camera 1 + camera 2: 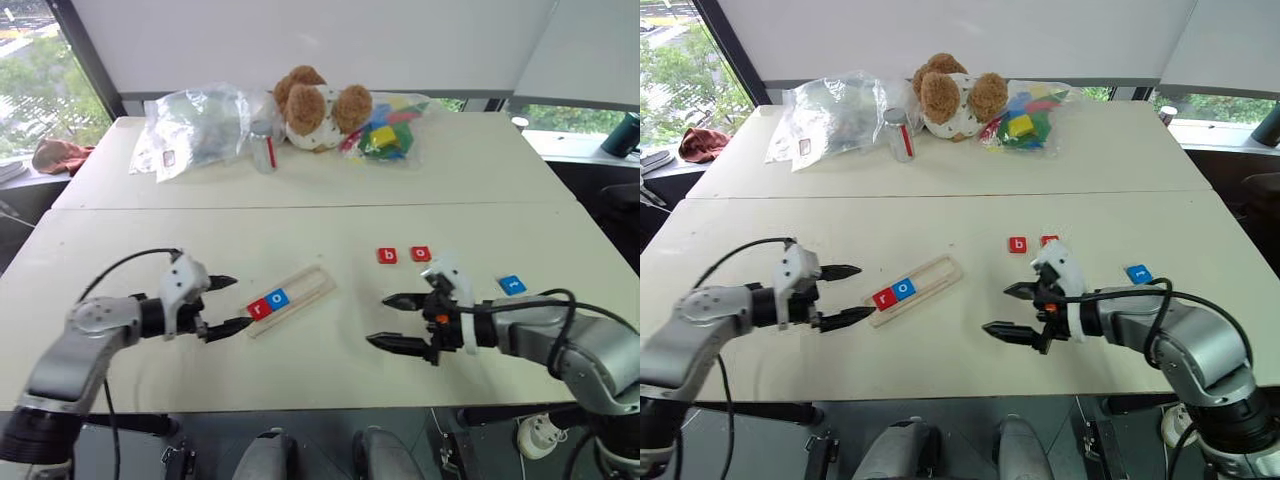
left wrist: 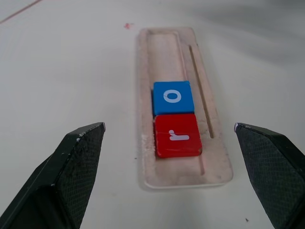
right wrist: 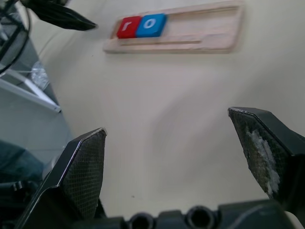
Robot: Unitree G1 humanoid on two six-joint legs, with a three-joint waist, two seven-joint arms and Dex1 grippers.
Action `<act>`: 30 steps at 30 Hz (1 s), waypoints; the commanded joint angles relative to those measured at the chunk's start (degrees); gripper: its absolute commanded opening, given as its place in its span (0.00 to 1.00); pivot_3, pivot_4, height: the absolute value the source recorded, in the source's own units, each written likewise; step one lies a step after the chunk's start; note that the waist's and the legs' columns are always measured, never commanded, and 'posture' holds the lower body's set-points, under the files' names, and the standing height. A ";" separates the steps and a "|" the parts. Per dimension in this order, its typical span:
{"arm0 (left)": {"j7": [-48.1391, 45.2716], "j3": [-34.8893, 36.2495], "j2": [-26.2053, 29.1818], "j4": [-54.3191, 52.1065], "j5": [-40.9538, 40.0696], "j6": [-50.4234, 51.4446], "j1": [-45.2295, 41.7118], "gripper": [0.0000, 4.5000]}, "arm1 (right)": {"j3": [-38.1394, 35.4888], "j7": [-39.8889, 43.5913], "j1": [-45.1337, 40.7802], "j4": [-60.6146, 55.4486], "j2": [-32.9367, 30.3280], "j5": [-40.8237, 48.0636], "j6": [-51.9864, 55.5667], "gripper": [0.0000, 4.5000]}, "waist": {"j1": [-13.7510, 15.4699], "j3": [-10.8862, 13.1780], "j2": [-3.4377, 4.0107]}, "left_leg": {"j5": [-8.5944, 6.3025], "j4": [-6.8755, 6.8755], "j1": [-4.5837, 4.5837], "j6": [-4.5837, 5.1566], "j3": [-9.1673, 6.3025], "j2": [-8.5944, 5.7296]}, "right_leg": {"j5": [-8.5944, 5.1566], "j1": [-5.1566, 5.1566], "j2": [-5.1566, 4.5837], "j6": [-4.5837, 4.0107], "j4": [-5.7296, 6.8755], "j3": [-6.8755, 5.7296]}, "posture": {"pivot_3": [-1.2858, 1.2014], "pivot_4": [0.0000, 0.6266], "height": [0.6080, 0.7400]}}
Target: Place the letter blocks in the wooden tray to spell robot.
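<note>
Two letters seated, three still loose on the worktop

Nearest the front edge, the left pincer (image 1: 221,303) and right pincer (image 1: 397,320) both gape wide and empty. The wooden tray (image 1: 312,287) lies between them, holding two letter blocks: red r (image 1: 259,308) and blue o (image 1: 279,298). Toward the right edge lie a red b (image 1: 387,256), a red o (image 1: 421,254) and a blue t (image 1: 511,285). The b should probably go next, pressed flush against the blue o.
</note>
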 commanded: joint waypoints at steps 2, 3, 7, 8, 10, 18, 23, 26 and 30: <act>1.13 -1.47 -1.60 2.40 3.56 -5.74 -0.07 1.00 | 0.28 -0.54 0.02 -1.73 -0.67 -0.58 -0.41 0.99 | -0.01 -0.01 -0.01 | 0.00 0.05 -0.01 0.00 0.00 0.00 | 0.00 0.00 0.00 0.00 0.02 0.00 | 0.52 0.24 1.00; 1.35 -1.64 -1.98 3.12 4.06 -6.66 0.08 1.00 | 0.22 -0.58 0.22 -1.81 -0.67 -0.54 -0.44 0.99 | -0.02 -0.01 -0.01 | 0.00 0.05 -0.01 0.00 0.00 0.00 | 0.00 0.00 0.00 0.00 0.02 0.00 | 0.52 0.24 1.00; 1.87 -2.24 -3.20 6.32 5.81 -9.76 -0.35 1.00 | 0.12 -0.53 0.49 -1.62 -0.75 -0.63 -0.73 0.99 | -0.02 -0.01 -0.01 | 0.00 0.04 -0.01 0.00 -0.01 0.00 | 0.00 -0.01 0.00 0.00 0.04 -0.01 | 0.52 0.24 1.00; 1.67 -2.72 -3.41 7.11 6.24 -10.29 -0.50 1.00 | 0.10 -0.48 0.40 -1.36 -0.78 -0.76 -0.86 0.99 | 0.01 -0.01 -0.01 | 0.00 0.05 -0.01 0.00 -0.01 0.00 | 0.00 0.00 0.00 0.00 0.04 -0.01 | 0.52 0.24 1.00; 1.25 -4.18 -3.74 8.21 7.52 -11.61 -0.46 1.00 | -0.03 -0.53 0.30 -0.95 -0.76 -1.04 -1.17 0.99 | 0.05 -0.01 -0.01 | 0.00 0.08 0.00 0.00 -0.01 0.00 | 0.00 0.01 0.00 0.00 0.05 -0.01 | 0.52 0.24 1.00; -0.27 -6.73 -4.20 7.47 7.90 -10.79 2.33 1.00 | -1.02 -1.18 1.61 -1.26 -0.85 -1.44 -1.50 0.99 | -0.03 -0.08 0.03 | -0.01 0.08 0.06 0.02 -0.02 0.01 | 0.00 0.07 0.00 0.00 0.05 -0.02 | 0.52 0.24 1.00; -0.10 -6.06 -4.44 9.29 7.60 -10.60 2.03 1.00 | -1.34 -1.33 2.19 -1.33 -0.98 -1.47 -1.61 0.99 | -0.03 -0.09 0.03 | -0.01 0.08 0.07 0.02 -0.01 0.01 | 0.00 0.09 0.00 0.00 0.05 -0.01 | 0.52 0.24 1.00; -0.71 -6.17 -4.41 10.28 7.32 -10.98 1.55 0.88 | -1.47 -1.35 2.32 -1.24 -1.09 -1.49 -1.66 1.00 | -0.03 -0.10 0.04 | -0.01 0.08 0.08 0.02 -0.01 0.01 | 0.00 0.09 0.00 0.00 0.05 -0.01 | 0.52 0.24 1.00; -1.34 -6.02 -4.51 11.35 7.23 -11.06 0.15 0.69 | -2.30 -1.49 2.73 -1.15 -1.56 -1.54 -1.52 1.00 | -0.03 -0.10 0.04 | 0.00 0.09 0.16 0.02 -0.01 0.01 | 0.00 0.16 0.00 0.00 0.08 -0.01 | 0.52 0.24 1.00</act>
